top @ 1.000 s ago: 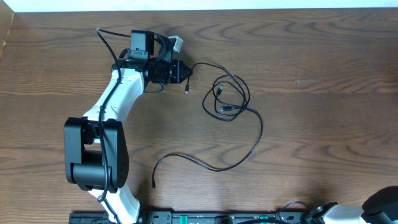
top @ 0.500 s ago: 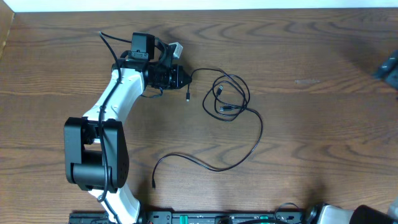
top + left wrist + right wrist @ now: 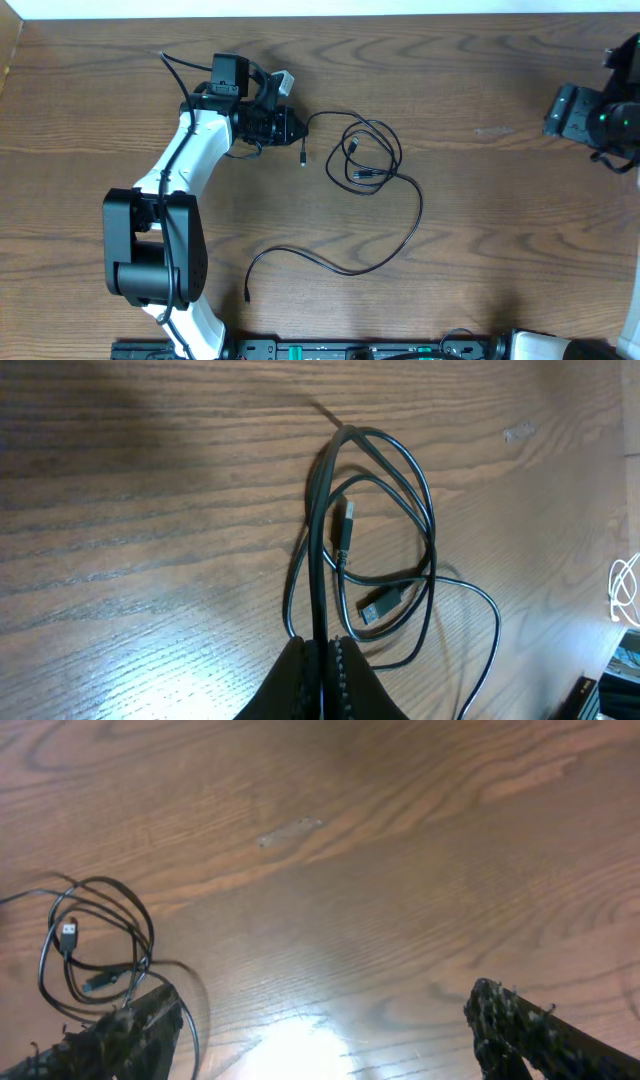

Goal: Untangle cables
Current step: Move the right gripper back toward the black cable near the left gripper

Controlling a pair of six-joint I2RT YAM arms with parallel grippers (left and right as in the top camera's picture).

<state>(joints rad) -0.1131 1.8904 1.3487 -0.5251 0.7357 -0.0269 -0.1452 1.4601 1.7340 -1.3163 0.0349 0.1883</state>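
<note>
The black cable point(image 3: 385, 165) lies on the wooden table, coiled in loose loops at the centre, with a long tail curving down to a plug end point(image 3: 248, 296). My left gripper point(image 3: 292, 125) is shut on the cable just left of the coil. The left wrist view shows the cord pinched between the jaws point(image 3: 325, 660), with the loops point(image 3: 425, 510) and two small plugs beyond. My right gripper point(image 3: 556, 110) is open and empty, far right of the coil. The right wrist view shows its fingers wide apart point(image 3: 320, 1040) and the coil point(image 3: 95, 955) at the left. A white cable is visible at the right edge of the left wrist view.
The left arm's white body and black base point(image 3: 155, 245) stand at the left. The table's far edge point(image 3: 320, 14) meets a white strip at the top. A short cable end with a plug point(image 3: 302, 152) hangs just below the left gripper.
The right arm has swung from the bottom right corner to the upper right of the table. The left gripper has stayed shut on the black cable and barely moved.
</note>
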